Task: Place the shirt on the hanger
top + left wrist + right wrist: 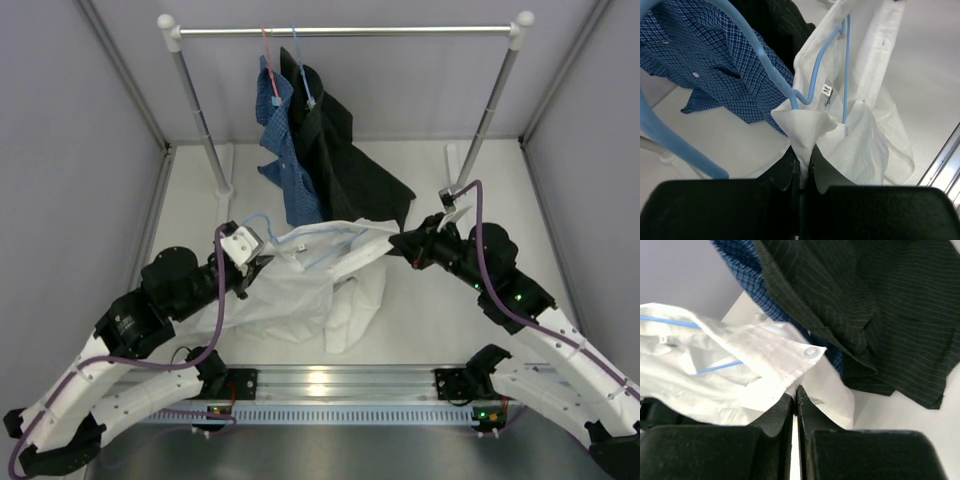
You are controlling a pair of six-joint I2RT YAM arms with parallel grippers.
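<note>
- The shirt (310, 285) is white, thin and soft. It is creased and strung low over the table (440, 310) between the two arms, and its lower part lies crumpled on the table surface.
- The hanger (262, 222) is thin light-blue wire. Its shoulders sit inside the shirt's neck, beside a label (826, 90) marked M, and its hook sticks out by the left arm.
- The left pincer (801, 165) has its jaws nearly together, pinching a folded point of the white collar.
- The right pincer (795, 395) has its jaws pressed fully together on the shirt's front edge, just below a small clear button (810, 352).
- Behind, a blue checked shirt (285, 170) and a black pinstriped shirt (340, 160) hang from a metal rail (340, 31). Their hems reach the table.
</note>
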